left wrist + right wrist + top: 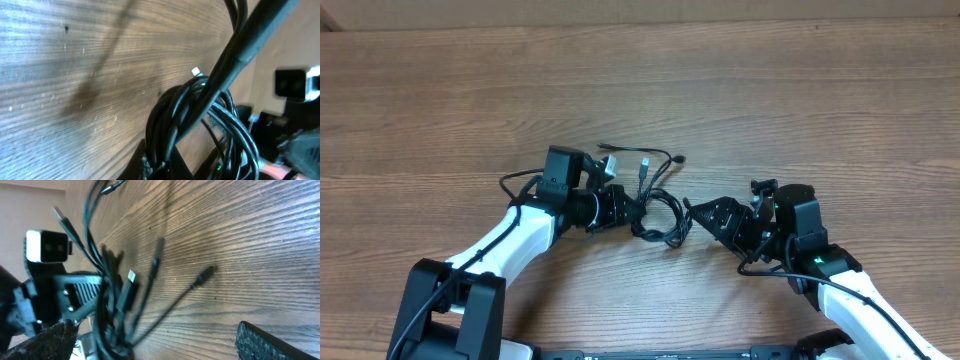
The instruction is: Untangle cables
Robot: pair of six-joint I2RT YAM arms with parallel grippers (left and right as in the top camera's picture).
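Cables (pixel 660 200) bunched; my left hand (pixel 623 207) clamped on them, right hand (pixel 698 212) apart, empty. Next, likely: right takes plug end (pixel 644 163), draws it outward.

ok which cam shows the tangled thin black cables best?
Overhead: the whole tangle of thin black cables, loose plug ends included, sits in frame. Left wrist shows only close, cropped loops; right wrist shows blurred plug ends, the coil cut off.

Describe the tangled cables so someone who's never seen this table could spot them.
On the wooden table, look midway between the two robot arms. The cables bunch at the left end effector: thin black loops with small plugs, about as thin as the arms' wires.
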